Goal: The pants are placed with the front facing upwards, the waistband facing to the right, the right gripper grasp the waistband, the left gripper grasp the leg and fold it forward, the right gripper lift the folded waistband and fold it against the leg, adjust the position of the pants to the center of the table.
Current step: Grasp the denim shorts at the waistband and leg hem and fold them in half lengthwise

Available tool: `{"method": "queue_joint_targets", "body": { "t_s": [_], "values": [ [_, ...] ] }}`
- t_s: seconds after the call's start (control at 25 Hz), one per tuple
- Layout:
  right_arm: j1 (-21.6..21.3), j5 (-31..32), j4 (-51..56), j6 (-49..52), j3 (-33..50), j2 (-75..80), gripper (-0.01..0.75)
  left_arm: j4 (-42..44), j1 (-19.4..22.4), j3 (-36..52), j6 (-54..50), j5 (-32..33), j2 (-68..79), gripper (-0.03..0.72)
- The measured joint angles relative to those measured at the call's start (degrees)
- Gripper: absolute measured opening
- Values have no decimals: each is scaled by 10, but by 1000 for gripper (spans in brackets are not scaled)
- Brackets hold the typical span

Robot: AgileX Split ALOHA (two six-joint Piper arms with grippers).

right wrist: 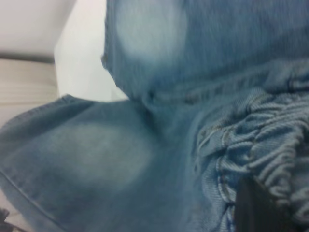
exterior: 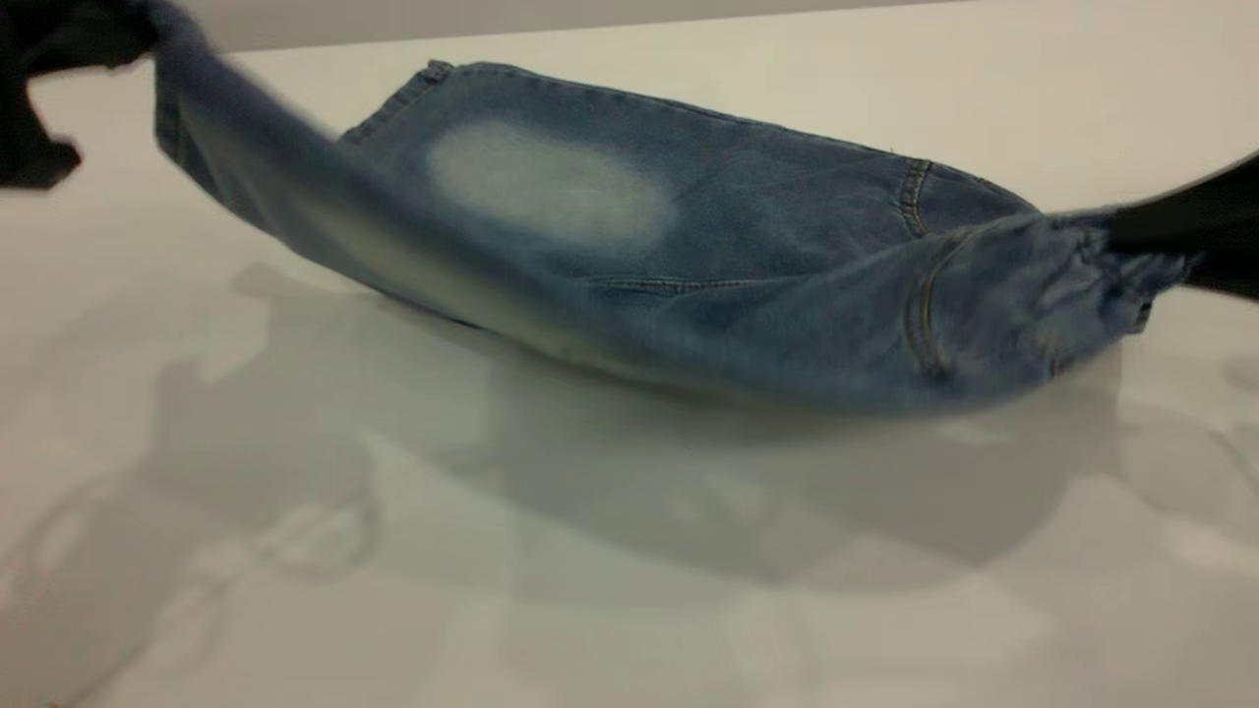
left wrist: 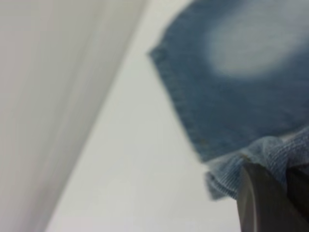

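The blue denim pants (exterior: 639, 246) lie across the white table (exterior: 629, 590), with one leg flat and showing its pale oval. The other leg is raised toward the far left, where my left gripper (exterior: 138, 44) is shut on its hem. In the left wrist view the hem cloth (left wrist: 231, 176) bunches over a dark finger (left wrist: 263, 203), above the flat leg (left wrist: 241, 82). At the right, my right gripper (exterior: 1131, 241) is shut on the gathered waistband (exterior: 1102, 280) and holds it slightly off the table. The right wrist view shows the pleated waistband (right wrist: 270, 140) against a black finger (right wrist: 256, 208).
The table's far edge (exterior: 590, 25) runs just behind the pants. Bare tabletop stretches in front of the pants, crossed by shadows of both arms. A pale wall (left wrist: 48, 96) rises beyond the table edge on the left arm's side.
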Motion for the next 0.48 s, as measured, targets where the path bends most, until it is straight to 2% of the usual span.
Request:
{"method": "queue_joint_targets", "body": {
  "t_s": [0.28, 0.48],
  "values": [
    [0, -56, 1, 39, -59, 1, 41, 0, 12, -97, 0, -75, 132, 66],
    [0, -97, 1, 57, -90, 13, 41, 1, 12, -197, 0, -81, 246, 66]
  ]
}}
